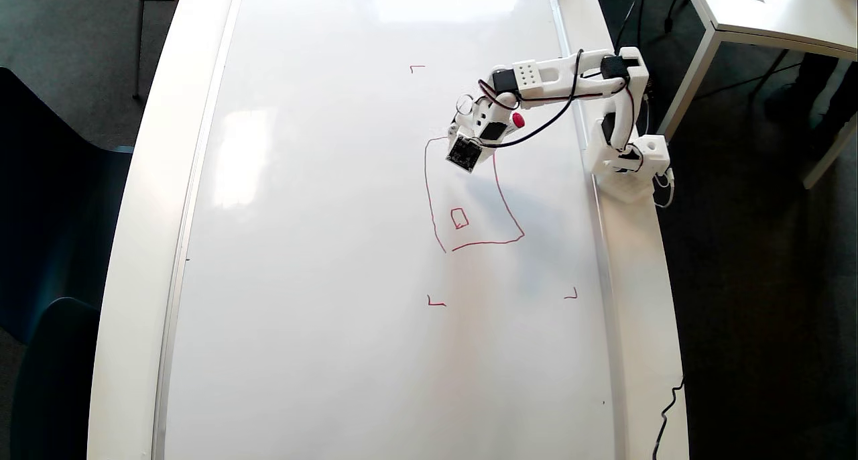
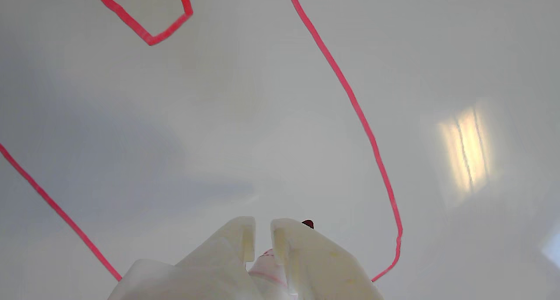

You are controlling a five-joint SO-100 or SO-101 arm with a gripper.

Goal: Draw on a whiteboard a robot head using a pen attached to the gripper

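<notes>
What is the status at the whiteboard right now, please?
Claw shut on pen. Red head outline and one small box drawn on whiteboard. Nothing in the way.

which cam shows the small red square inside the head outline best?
The overhead view. The small red square shows whole there, sitting inside the big red outline on the whiteboard. The wrist view is closer and sharper, but the square is cut off by the top edge, far ahead of the gripper.

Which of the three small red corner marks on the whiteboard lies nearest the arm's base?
The corner mark at lower right in the overhead view, on the base side; the other two sit further left.
</notes>
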